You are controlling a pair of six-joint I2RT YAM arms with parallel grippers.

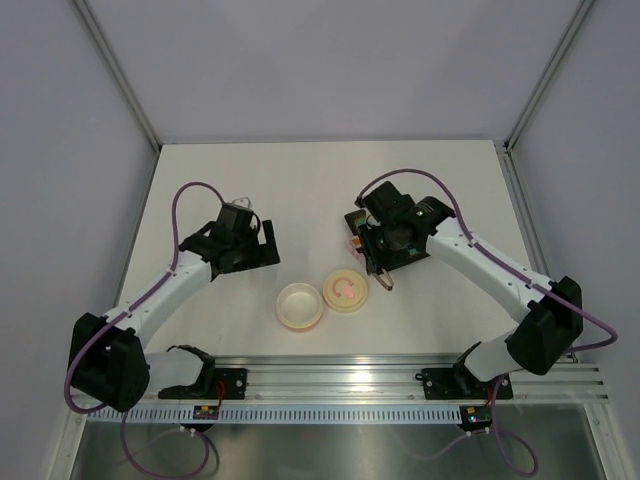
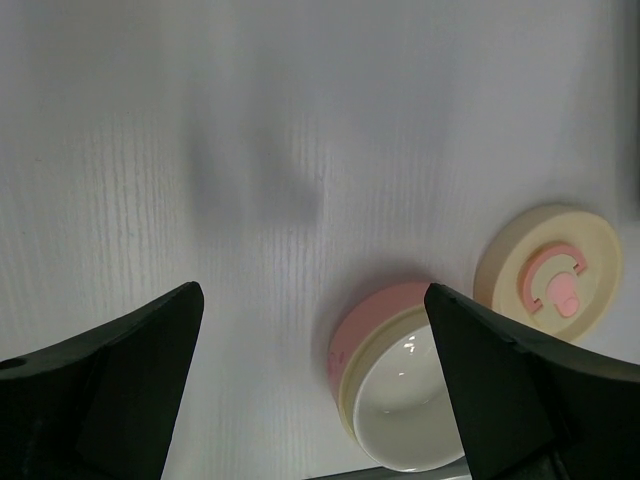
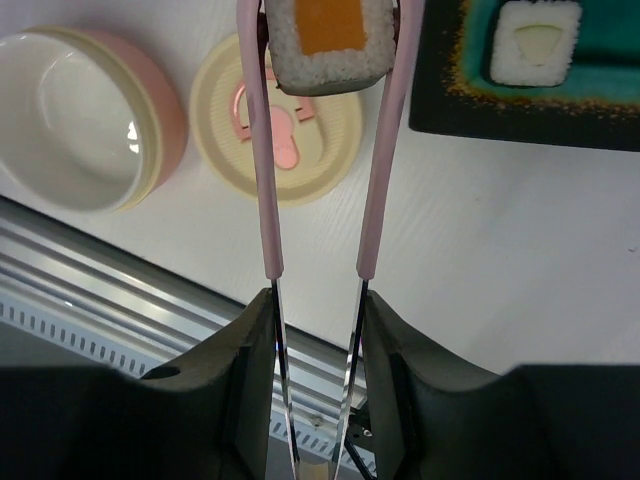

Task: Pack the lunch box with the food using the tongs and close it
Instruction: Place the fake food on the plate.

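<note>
The lunch box [image 1: 300, 305] is an open cream bowl with a pink outer wall [image 2: 365, 320], and nothing lies in it. Its lid [image 1: 346, 291] rests flat beside it on the right, pink mark up. My right gripper [image 3: 315, 310] is shut on the thin pink tongs [image 3: 262, 150]. The tong tips pinch a piece of food [image 3: 325, 45], a white block with an orange centre, hanging behind the lid [image 3: 320, 150]. My left gripper [image 2: 312, 295] is open and holds nothing. It hovers left of and behind the bowl.
A dark square tray [image 3: 520, 110] with a teal mat lies right of the lid and carries another white piece [image 3: 535, 42]. In the top view the right arm [image 1: 470, 250] covers most of it. A metal rail [image 1: 400, 375] runs along the near table edge.
</note>
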